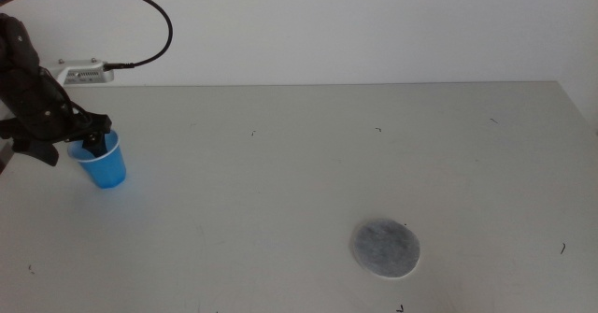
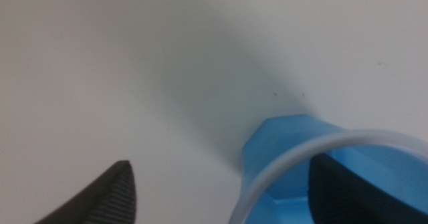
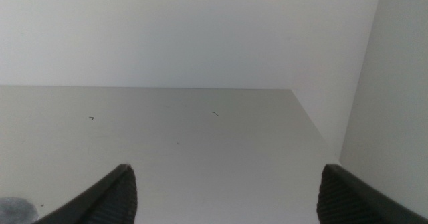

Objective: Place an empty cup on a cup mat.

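The blue cup stands upright at the table's far left. My left gripper is at its rim and open: one jaw reaches inside the cup, the other is outside, with the cup wall between them. In the left wrist view the cup shows its white rim, and the gripper straddles it. The grey speckled cup mat lies flat at the front right of centre, bare. My right gripper is open and empty, out of the middle view; a sliver of the mat shows beside it.
A white box with a black cable sits at the back left by the wall. The table's right edge runs along the far right. The table top between cup and mat is bare grey.
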